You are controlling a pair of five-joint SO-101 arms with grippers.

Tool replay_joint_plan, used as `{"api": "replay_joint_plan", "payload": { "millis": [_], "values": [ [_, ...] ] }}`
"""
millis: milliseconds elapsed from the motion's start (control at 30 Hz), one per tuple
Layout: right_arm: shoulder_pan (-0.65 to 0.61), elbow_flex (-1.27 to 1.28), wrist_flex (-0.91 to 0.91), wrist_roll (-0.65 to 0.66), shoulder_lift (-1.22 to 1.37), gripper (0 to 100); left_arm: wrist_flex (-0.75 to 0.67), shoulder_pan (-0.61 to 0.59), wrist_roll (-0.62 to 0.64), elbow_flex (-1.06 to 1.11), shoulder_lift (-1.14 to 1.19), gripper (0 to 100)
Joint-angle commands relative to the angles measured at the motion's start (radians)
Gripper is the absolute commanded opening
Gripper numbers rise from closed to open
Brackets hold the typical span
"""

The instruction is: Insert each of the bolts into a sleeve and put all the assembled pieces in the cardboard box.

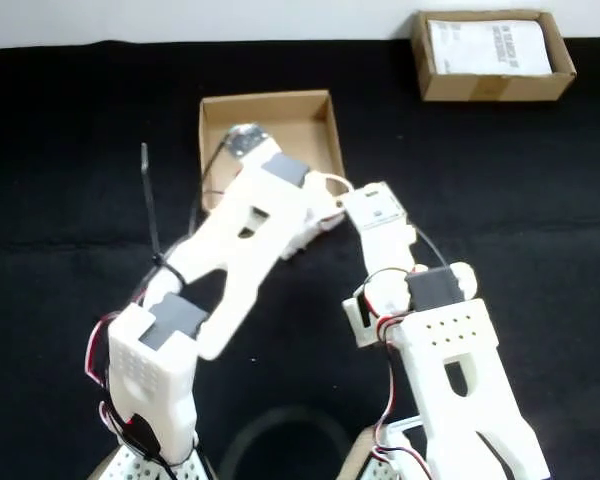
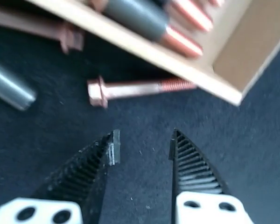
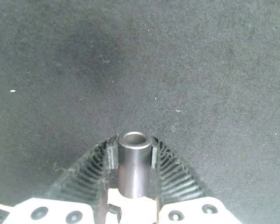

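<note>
**Item 1, open shallow cardboard box** [image 1: 265, 99]: sitting on the black cloth-covered table [image 1: 500, 200], beyond both arms. In the left wrist view its pale wall [image 2: 186, 70] is running slantwise. Inside, assembled pieces [image 2: 140, 18] are lying side by side. Each is a grey sleeve with a copper threaded end sticking out. Their long axes are parallel and the threaded ends are pointing toward a side wall of the box.

**Item 2, loose copper-coloured bolt with a flanged hex head** [image 2: 130, 88]: lying flat on the cloth just outside the box. Its threaded tip is pointing at the box wall and lying just beside it, and its head is pointing away.

**Item 3, second copper-coloured bolt** [image 2: 37, 27]: lying flat close by the same wall, with its head and part of its shank showing.

**Item 4, loose grey cylindrical sleeve** [image 2: 11, 86]: lying on its side on the cloth, apart from the box, one end showing.

**Item 5, left gripper** [image 2: 144, 140]: hovering over the cloth near the loose bolt. Its serrated black fingers are spread apart and holding nothing, and the bolt is lying crosswise just beyond the fingertips.

**Item 6, right gripper** [image 3: 134, 148]: clamping a dark grey metal sleeve [image 3: 134, 172] between its fingers. The sleeve's long axis is running across the fingers, and its open bore is facing the wrist camera, over bare cloth.

**Item 7, second cardboard box holding a printed sheet** [image 1: 490, 85]: sitting at the table's far corner, well apart from the rest.
</note>
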Motion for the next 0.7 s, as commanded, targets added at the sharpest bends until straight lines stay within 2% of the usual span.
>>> {"api": "replay_joint_plan", "payload": {
  "millis": [0, 167, 267, 467, 567, 667],
  "values": [
    [0.005, -0.01, -0.002, -0.003, -0.028, 0.6, 0.002, 0.019, 0.006, -0.038, -0.035, 19],
    [0.005, -0.012, -0.002, -0.003, -0.027, 0.6, -0.055, 0.002, 0.008, -0.044, 0.062, 19],
    [0.005, -0.005, -0.002, 0.002, -0.027, 0.6, -0.095, -0.024, 0.057, -0.045, 0.116, 19],
    [0.005, -0.004, 0.001, 0.06, -0.027, 0.6, -0.178, -0.076, 0.074, -0.045, 0.177, 18],
    [0.005, -0.004, 0.001, 0.06, -0.027, 0.6, -0.183, -0.073, 0.141, -0.045, 0.177, 18],
    [0.005, -0.002, 0.001, 0.06, -0.027, 0.6, -0.183, -0.074, 0.157, -0.047, 0.176, 18]
  ]
}}
